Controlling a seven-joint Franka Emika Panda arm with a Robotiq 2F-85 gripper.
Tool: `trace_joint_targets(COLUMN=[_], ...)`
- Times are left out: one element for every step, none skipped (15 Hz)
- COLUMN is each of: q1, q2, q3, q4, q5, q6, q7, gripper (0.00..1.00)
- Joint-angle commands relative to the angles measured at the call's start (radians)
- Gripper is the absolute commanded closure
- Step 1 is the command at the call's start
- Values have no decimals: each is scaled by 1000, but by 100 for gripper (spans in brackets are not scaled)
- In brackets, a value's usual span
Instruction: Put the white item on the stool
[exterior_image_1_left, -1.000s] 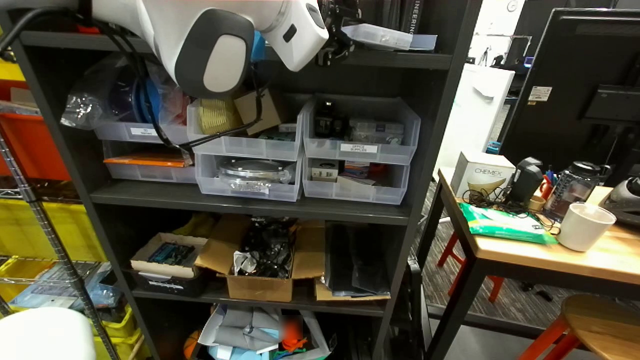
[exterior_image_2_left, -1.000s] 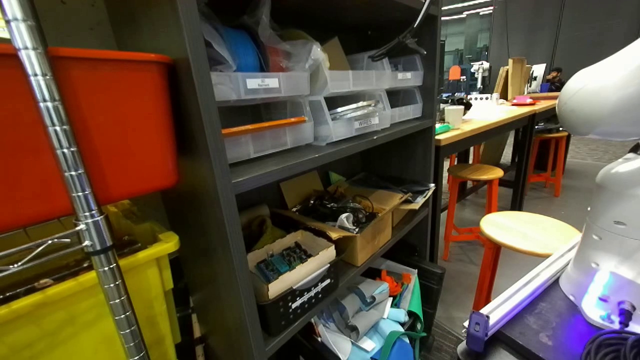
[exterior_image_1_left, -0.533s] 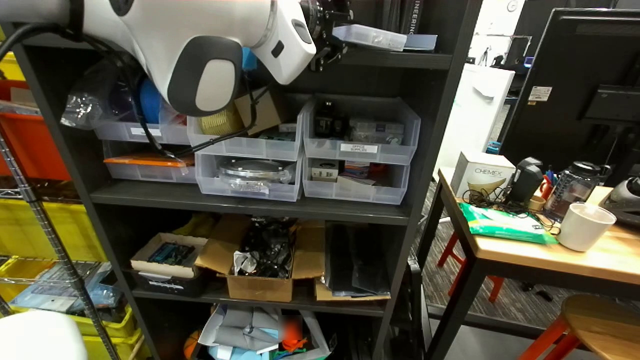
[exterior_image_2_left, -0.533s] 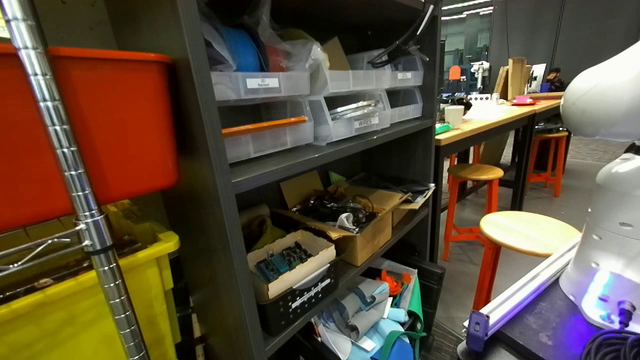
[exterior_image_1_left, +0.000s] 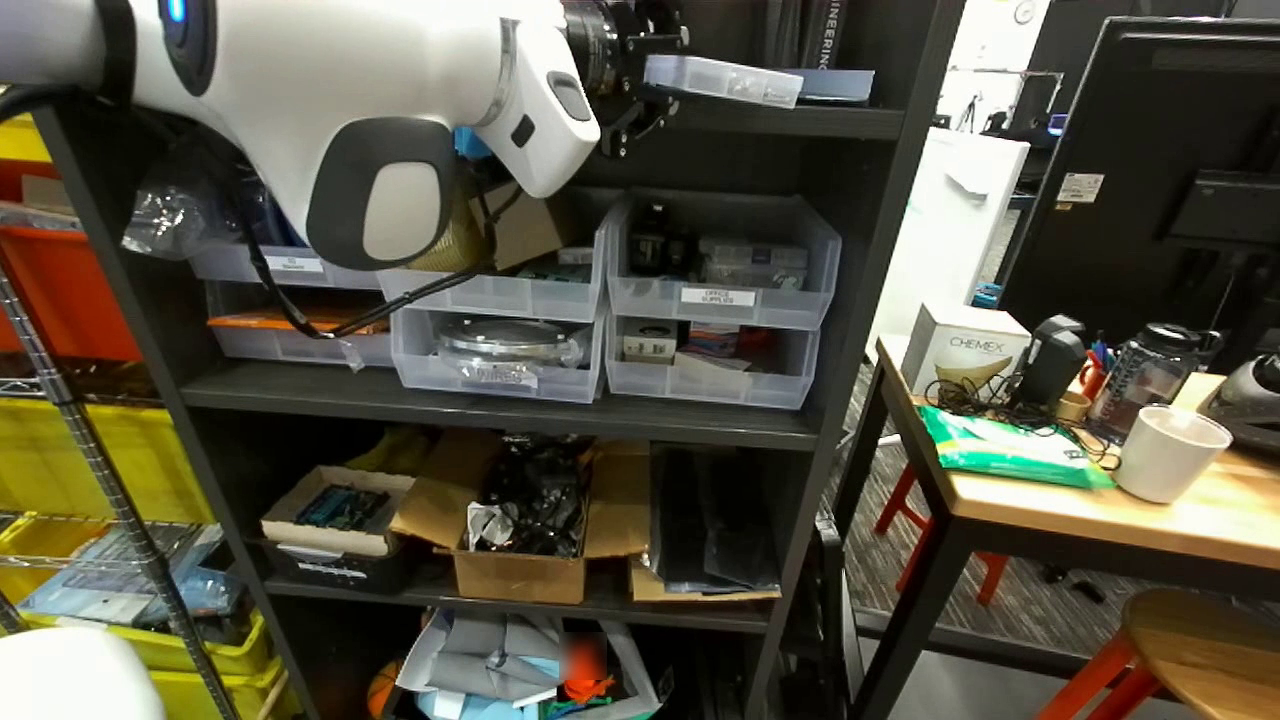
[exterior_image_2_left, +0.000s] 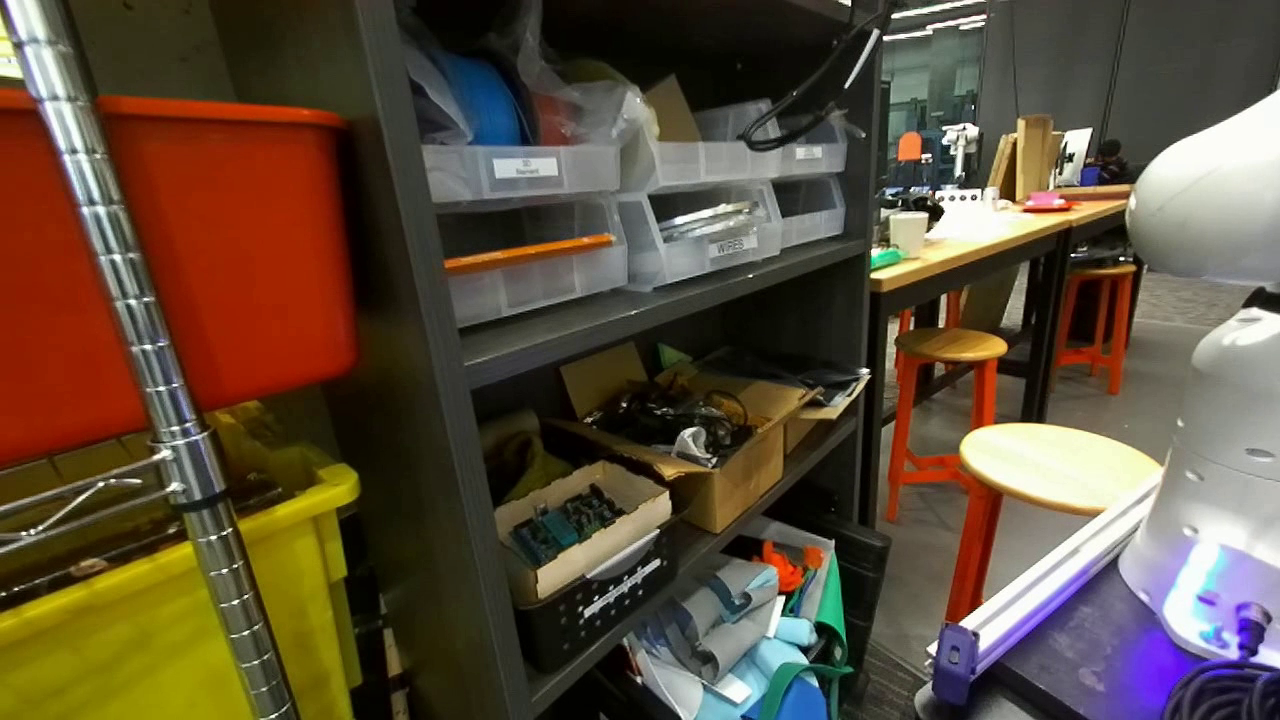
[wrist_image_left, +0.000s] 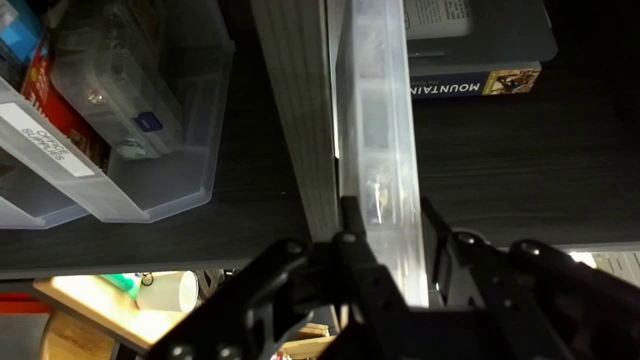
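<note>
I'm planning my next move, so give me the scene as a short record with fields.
pincer: closed on the white case
white case: beside the upper shelf; contact with it unclear
stool: wooden seat, orange legs; white case not on it
cup: on the table, beside a green packet
bins: below the upper shelf

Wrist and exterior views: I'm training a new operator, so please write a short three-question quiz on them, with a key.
1. In the wrist view, what do the fingers hold?
2. True or false: the white cup stands on a stool.
3. In an exterior view, the upper right bin is labelled: A) WIRES, B) OFFICE SUPPLIES or C) CHEMEX?

Key:
1. A translucent white case.
2. False; the white cup stands on the table.
3. B.
</note>
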Motion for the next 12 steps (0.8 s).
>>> trace_joint_targets(q1=[-19,-21,-22,-24,-23,-25,-27,-35,-48,-62,-79,-94], q2=[-91,-104,-119,-134,-148,-162,-176,-190,-203,-217,-224,-234], q3=[27,32,38,44,49,55,62,72,85,98,110,119], q4=[-46,-56,-68,-79,-91,-102,-114,-127,-136,-148,-155,-164], q5=[7,4,3,2,1,0,0,3,5,9,10,13], q6=[-1,-1,-1,-2,-2,-3,-3,-4,-4,-5,-5,-5], q7=[65,78,87,97,107,118,127,138,152,166,183,199], gripper=[93,93,93,93,93,93,93,93,93,93,93,93])
